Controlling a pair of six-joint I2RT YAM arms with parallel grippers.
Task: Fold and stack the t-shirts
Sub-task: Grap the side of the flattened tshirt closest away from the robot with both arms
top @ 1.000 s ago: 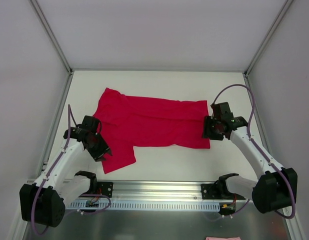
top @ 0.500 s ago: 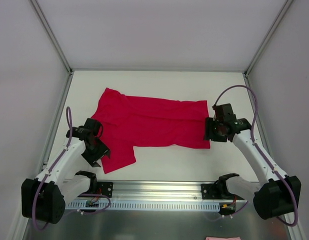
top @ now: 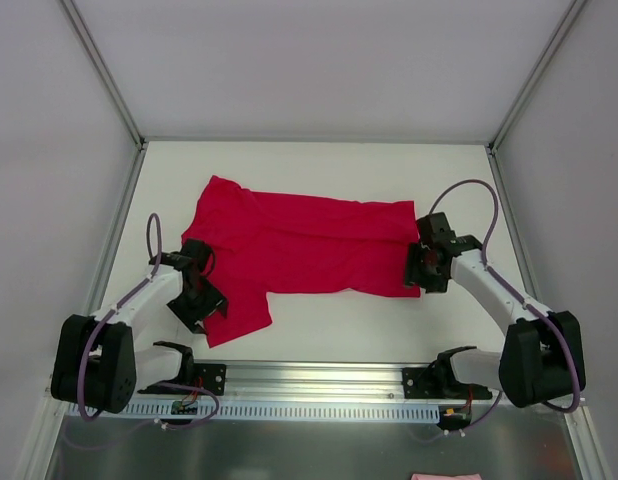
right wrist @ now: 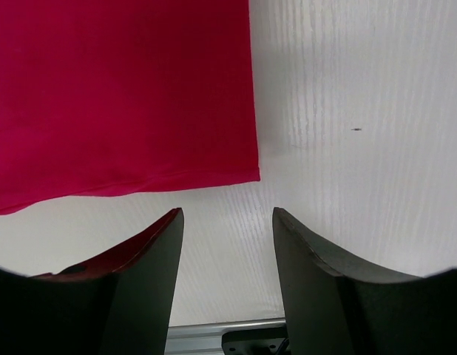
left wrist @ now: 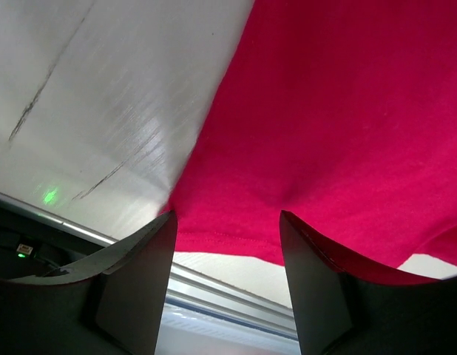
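crimson t-shirt (top: 309, 245) lay flat on the worktop (top: 319, 172); left claw (top: 207, 305) and right claw (top: 420, 272) hovered open, empty, likely to pinch corners.

On the table (top: 319, 165), a shirt (top: 309, 245) spread left to right — left gripper (top: 211, 305) at its near-left corner, right gripper (top: 421, 270) at its near-right.

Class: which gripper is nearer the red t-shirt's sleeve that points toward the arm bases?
Left. The left gripper is open at the edge of that sleeve; the right gripper is open across the table, at the hem corner of the t-shirt.
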